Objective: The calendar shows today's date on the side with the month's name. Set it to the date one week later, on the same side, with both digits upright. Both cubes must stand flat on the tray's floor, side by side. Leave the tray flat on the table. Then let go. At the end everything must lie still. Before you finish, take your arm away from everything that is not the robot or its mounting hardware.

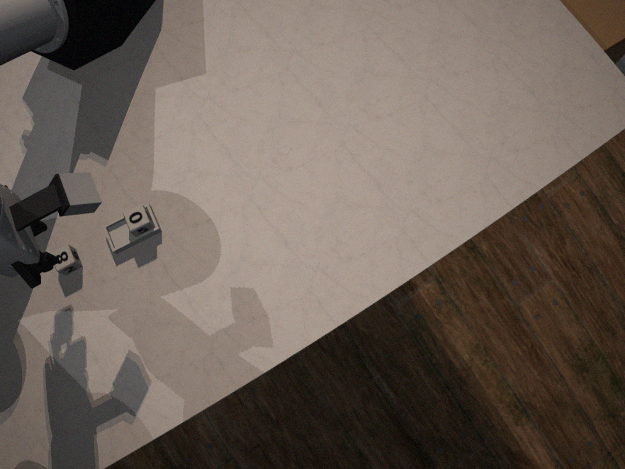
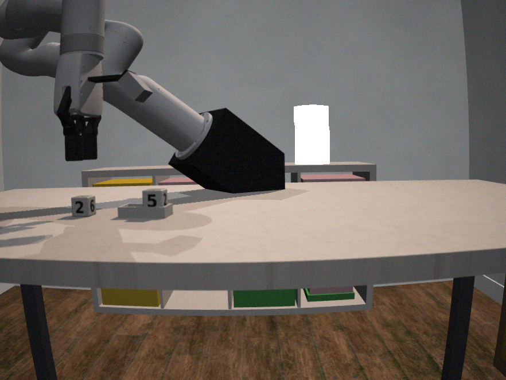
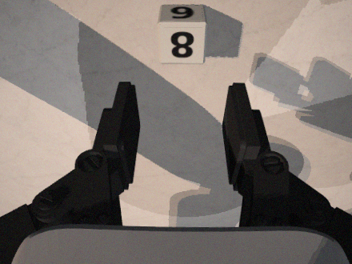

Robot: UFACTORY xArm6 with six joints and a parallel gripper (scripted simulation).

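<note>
So the hand [image 1: 35, 252] [image 2: 81, 147] [image 3: 181, 104] is hanging up above the surface [image 1: 353, 151] [image 2: 285, 220] [image 3: 36, 132], pointing down, fingers partway spread with nothing between them; in the wrist view there's a decent gap between the two black pads.

The loose cube [image 1: 68, 259] [image 2: 83, 206] [image 3: 182, 42] sits flat on the surface, outside the tray and near it; it's got an 8 on top, while the exterior view shows a 2 and a 6 on its sides; the wrist view puts it out past the fingertips, not touching them.

The tray [image 1: 117, 248] [image 2: 135, 212] lies flat on the surface; the other cube [image 1: 137, 221] [image 2: 154, 198] stands in one end of it, 0 on top, with a 5 facing the exterior camera and a 2 round the side; the other half of the tray has no cube in it, so the pair isn't side by side; the arm [image 1: 23, 30] [image 2: 151, 110] reaches over from its black mount [image 1: 100, 30] [image 2: 245, 155].
</note>
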